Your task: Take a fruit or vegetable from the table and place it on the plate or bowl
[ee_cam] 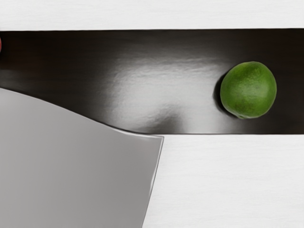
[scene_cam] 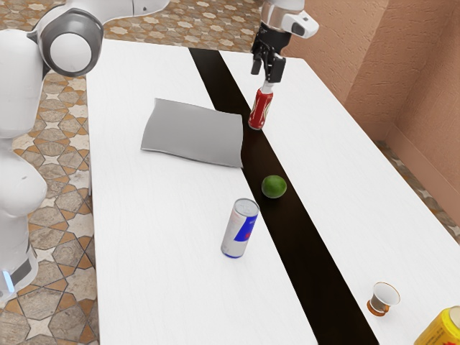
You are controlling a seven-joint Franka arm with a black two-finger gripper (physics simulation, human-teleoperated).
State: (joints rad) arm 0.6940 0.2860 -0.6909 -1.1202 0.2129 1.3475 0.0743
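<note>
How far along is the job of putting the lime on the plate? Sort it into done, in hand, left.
Done: nothing yet; the lime lies on the table's dark stripe, apart from the grey plate. In hand: nothing; the open gripper hangs just above the red can, not the lime. Left: reach the lime, grasp it, lift it and set it on the plate.

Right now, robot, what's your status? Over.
Tool open, just above red can. Lime on dark stripe, not yet picked. Grey plate nearby. Over.
</note>
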